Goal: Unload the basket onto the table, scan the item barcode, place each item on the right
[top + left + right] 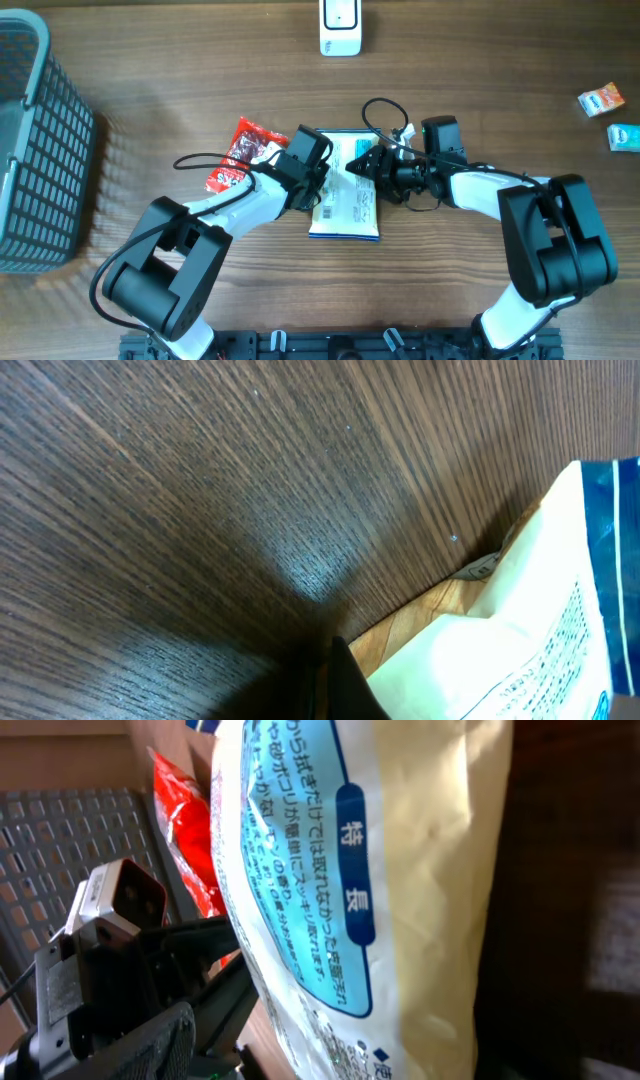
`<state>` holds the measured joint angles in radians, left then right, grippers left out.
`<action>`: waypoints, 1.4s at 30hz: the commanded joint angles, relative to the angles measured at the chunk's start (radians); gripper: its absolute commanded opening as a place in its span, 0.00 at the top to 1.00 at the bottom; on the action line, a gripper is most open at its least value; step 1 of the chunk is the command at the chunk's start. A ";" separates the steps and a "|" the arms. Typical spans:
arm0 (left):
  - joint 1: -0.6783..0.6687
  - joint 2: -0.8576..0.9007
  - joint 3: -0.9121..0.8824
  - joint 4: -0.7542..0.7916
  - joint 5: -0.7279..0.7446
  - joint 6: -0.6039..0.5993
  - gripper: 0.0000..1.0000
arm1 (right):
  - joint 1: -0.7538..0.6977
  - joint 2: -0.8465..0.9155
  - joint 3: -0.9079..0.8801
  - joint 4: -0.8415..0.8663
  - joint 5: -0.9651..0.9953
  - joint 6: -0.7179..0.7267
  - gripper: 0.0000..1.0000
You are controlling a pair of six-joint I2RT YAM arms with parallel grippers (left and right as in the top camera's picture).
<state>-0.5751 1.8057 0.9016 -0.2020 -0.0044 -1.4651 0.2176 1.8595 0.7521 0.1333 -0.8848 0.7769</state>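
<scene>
Flanking the white pouch, left hand sits pinched together, right hand spread apart.

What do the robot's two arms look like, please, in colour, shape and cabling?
Both the left arm and the right arm have bulky black joints joined by white links. A thin black cable loops near the right wrist; another trails beside the left.

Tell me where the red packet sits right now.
Overhead view: the red packet lies just left of table centre, between the grey basket and the cream-and-blue pouch, partly under the left arm.
</scene>
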 commanded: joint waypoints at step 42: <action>-0.019 0.088 -0.062 -0.065 0.014 -0.013 0.96 | -0.004 0.072 -0.019 0.267 -0.053 -0.124 0.68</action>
<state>-0.5755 1.8065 0.9035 -0.2062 -0.0048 -1.4651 0.2359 1.9152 0.7349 0.3977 -0.8761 0.6952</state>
